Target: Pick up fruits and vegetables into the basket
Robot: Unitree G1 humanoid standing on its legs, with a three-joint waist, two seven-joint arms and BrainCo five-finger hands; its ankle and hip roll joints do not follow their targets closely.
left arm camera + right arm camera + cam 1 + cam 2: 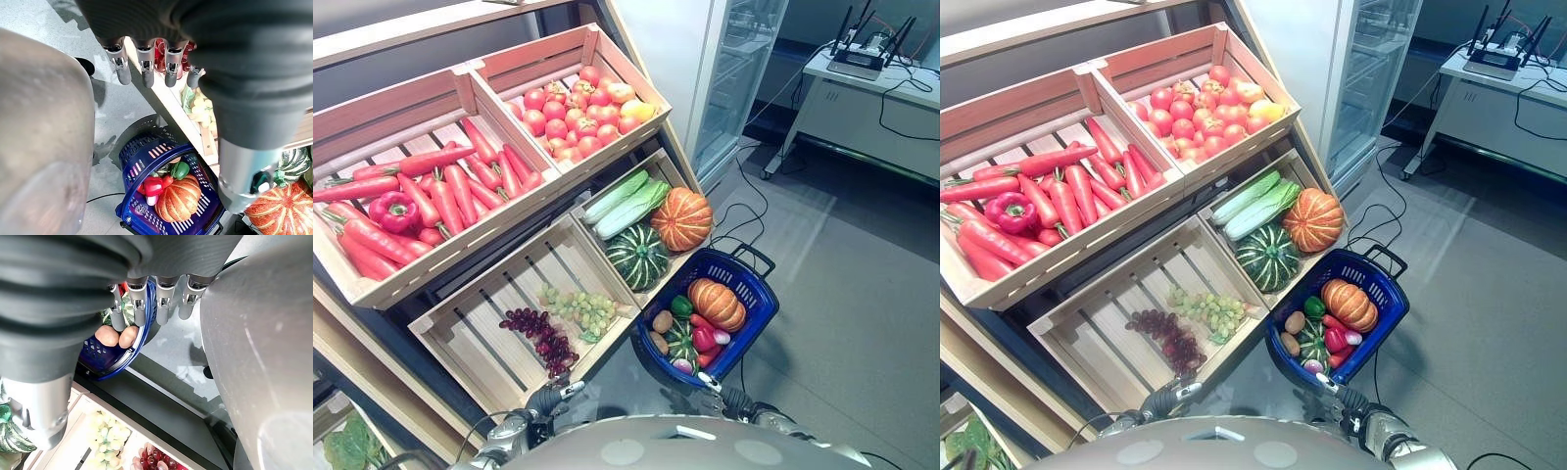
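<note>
Left eye view looks down on a wooden produce stand (pixel 372 397) with four slatted crates. My biggest load sits in the upper left crate (pixel 401 113): a heap of carrots (pixel 440 191) with a red bell pepper (pixel 394 211) lying on them. Beside it, the upper right crate (pixel 558 59) holds red tomatoes (pixel 570 119) with a yellowish fruit (pixel 637 110) at its outer end. The lower right crate (pixel 674 168) carries an orange pumpkin (pixel 682 218), a dark green striped squash (pixel 637 257) and pale green cabbages (pixel 626 201) lying lengthwise. The lower left crate (pixel 484 357) has green grapes (pixel 578 310) touching a bunch of dark red grapes (pixel 540 336).

On the grey floor (pixel 852 294), just beside the stand's lower right corner, stands the blue basket (pixel 756 294). It already holds a smaller orange pumpkin (pixel 717 304), a small striped squash (pixel 681 343), a red pepper (pixel 703 339), a green pepper (pixel 680 305) and two brown potatoes (pixel 660 331).

My left hand (pixel 142 61) hangs low in front of the lower left crate, fingers straight and relaxed, holding nothing. My right hand (pixel 156 298) hangs above the basket's near rim, fingers likewise loose and empty.
</note>
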